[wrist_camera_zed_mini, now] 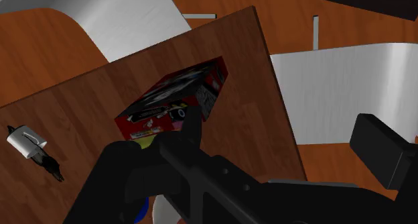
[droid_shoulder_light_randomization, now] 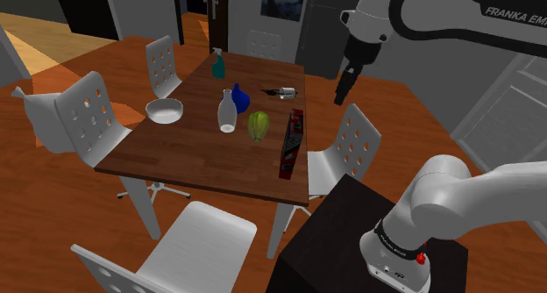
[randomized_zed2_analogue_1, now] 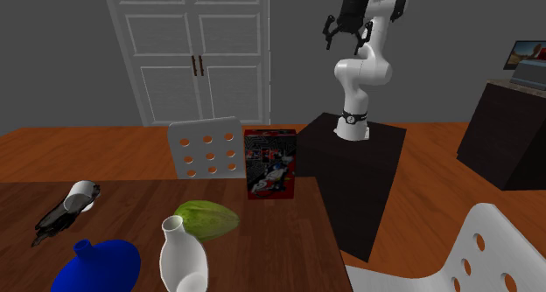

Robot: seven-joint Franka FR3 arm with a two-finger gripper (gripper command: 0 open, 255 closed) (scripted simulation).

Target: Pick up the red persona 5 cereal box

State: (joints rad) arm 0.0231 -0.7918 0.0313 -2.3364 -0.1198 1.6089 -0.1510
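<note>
Table (droid_shoulder_light_randomization: 175,164): dark wood, chairs round it. The robot's stand (randomized_zed2_analogue_1: 354,155) sits just off one long edge.

Cereal box (droid_shoulder_light_randomization: 290,144): red w/ dark printed art. It stands upright right at the table edge nearest the stand, closer to the near corner in the shoulder view, broad faces running along that edge. Nothing touches it; a green ribbed fruit is the nearest item, inboard.

Handling, my guess: thin card, prob. light and partly hollow, so the walls give if squeezed hard. The finish looks smooth, so it may slip. It's tall and thin, so a nudge on a broad face could tip it, maybe off the edge. Best hold: come down from above and pinch across the thin dimension w/ a finger on each broad face, near the upper part, w/ moderate force.

Gripper (randomized_zed2_analogue_1: 345,38): high up and well apart from the box, out beyond the table edge on the stand's side. Fingers are spread wide w/ nothing btw them. The wrist view looks down on the box top.

Containers:
- Bowl (droid_shoulder_light_randomization: 164,118): pale, toward the opposite long edge, looks empty.
- White vase (droid_shoulder_light_randomization: 227,114): mid-table, narrow neck, inside hidden.
- Blue vase (droid_shoulder_light_randomization: 241,99): just behind the white one, contents not visible.
- Teal spray bottle (droid_shoulder_light_randomization: 218,66): near the far edge, fill level can't tell.
</note>
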